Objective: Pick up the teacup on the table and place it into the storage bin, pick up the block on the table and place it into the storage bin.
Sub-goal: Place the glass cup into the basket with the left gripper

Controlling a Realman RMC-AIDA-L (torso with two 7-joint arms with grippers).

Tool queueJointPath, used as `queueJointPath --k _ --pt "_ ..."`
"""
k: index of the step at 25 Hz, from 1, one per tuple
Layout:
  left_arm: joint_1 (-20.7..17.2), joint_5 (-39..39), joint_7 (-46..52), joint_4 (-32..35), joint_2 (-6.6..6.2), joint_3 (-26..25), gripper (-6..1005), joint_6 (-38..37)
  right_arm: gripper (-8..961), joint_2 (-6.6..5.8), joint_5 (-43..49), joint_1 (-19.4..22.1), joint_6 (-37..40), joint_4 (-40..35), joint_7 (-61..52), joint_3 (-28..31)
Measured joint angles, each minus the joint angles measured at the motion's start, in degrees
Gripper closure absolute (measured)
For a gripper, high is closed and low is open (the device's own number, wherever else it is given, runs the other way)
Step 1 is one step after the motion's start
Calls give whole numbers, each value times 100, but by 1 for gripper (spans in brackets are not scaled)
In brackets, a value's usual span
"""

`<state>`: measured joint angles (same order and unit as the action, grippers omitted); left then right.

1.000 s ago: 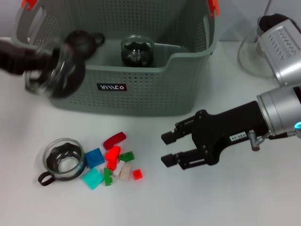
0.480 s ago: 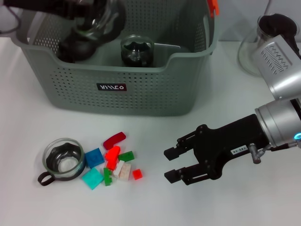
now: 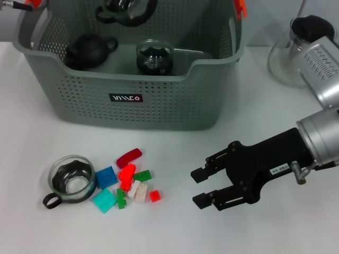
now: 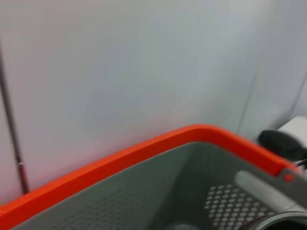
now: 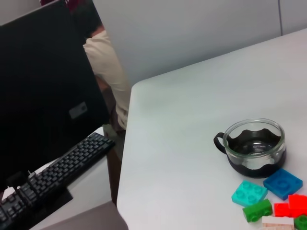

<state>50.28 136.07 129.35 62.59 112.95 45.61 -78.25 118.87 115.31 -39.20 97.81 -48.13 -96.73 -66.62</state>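
A glass teacup [image 3: 71, 179] with a dark base stands on the white table at the front left, also in the right wrist view [image 5: 254, 146]. Right of it lies a heap of small blocks [image 3: 128, 182], red, green, blue and cyan [image 5: 249, 192]. Behind them is the grey-green storage bin [image 3: 132, 103]. It holds a black teacup [image 3: 90, 50] and a glass teacup [image 3: 154, 56], and my left gripper holds another glass teacup [image 3: 124, 10] by the back wall. My right gripper [image 3: 199, 188] hovers open over the table, right of the blocks. Only a grey part of my left arm [image 3: 8, 18] shows, at the bin's far left corner.
A glass teapot [image 3: 296, 47] stands at the back right of the table. The bin's orange rim [image 4: 144, 151] crosses the lower part of the left wrist view. Off the table's left edge are a dark monitor [image 5: 48, 96] and a keyboard [image 5: 53, 175].
The glass cup carried by my left arm has gone from the bin's front left over the rim to the back wall. The arm still holds it. My right gripper drifted slightly right and down.
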Motion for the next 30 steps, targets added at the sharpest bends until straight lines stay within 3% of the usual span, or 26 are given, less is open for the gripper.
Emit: queueJointPath --k 9,20,26,30 --pt "319 986 36 -456 55 259 951 755 391 -56 0 -37 95 20 -111 304" --pt "453 1238 43 -1165 88 746 950 1571 391 -16 0 -142 22 37 -163 325" --pt "457 1277 38 -1449 143 1048 950 1978 391 -7 -3 -142 12 43 -163 345" --pt "458 1519 37 -1538 266 1164 951 2210 391 0 -3 -141 5 51 -163 353"
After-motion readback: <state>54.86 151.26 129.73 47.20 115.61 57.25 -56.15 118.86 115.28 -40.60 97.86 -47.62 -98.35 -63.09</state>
